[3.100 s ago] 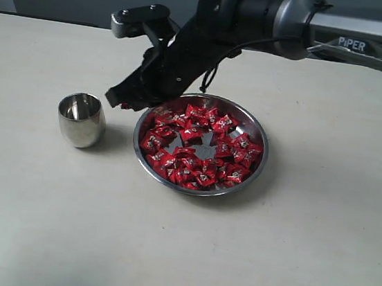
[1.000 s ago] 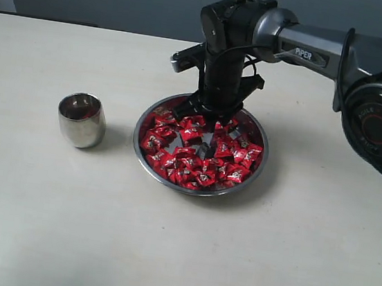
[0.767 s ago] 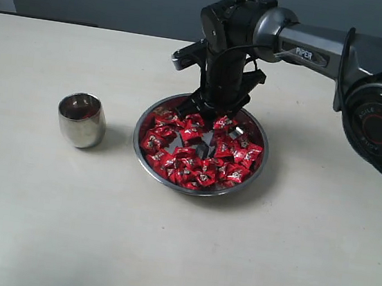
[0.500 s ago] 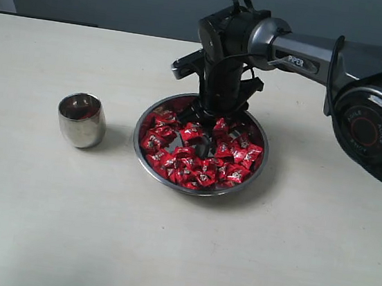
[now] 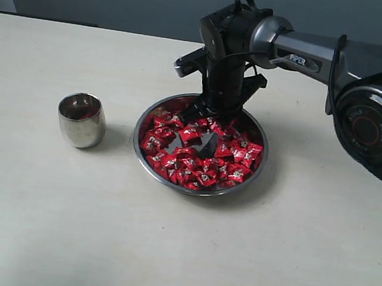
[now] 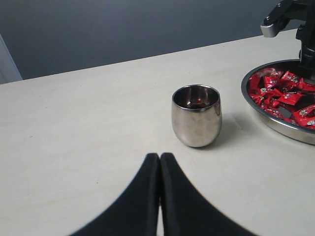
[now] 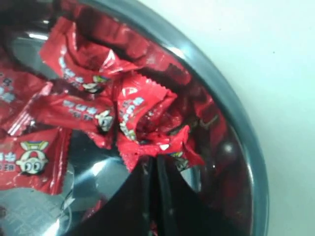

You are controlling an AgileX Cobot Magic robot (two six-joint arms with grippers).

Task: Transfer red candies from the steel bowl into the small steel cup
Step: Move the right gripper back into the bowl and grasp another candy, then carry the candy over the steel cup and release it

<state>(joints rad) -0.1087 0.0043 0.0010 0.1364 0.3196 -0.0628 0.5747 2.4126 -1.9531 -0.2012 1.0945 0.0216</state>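
Note:
The steel bowl sits mid-table, full of red candies. My right gripper points down into the bowl's far side. In the right wrist view its jaws are nearly closed and pinch one red candy by its wrapper, close to the bowl's rim. The small steel cup stands upright to the left of the bowl, with something dark red showing inside it. My left gripper is shut and empty, hovering well above the table short of the cup.
The right arm reaches in from the right over the back of the table. In the left wrist view the bowl's rim shows beside the cup. Bare table surrounds the cup and bowl.
The right gripper swung from the cup side back over the bowl and dipped into the candies. It has closed on one, and candies in the middle have shifted.

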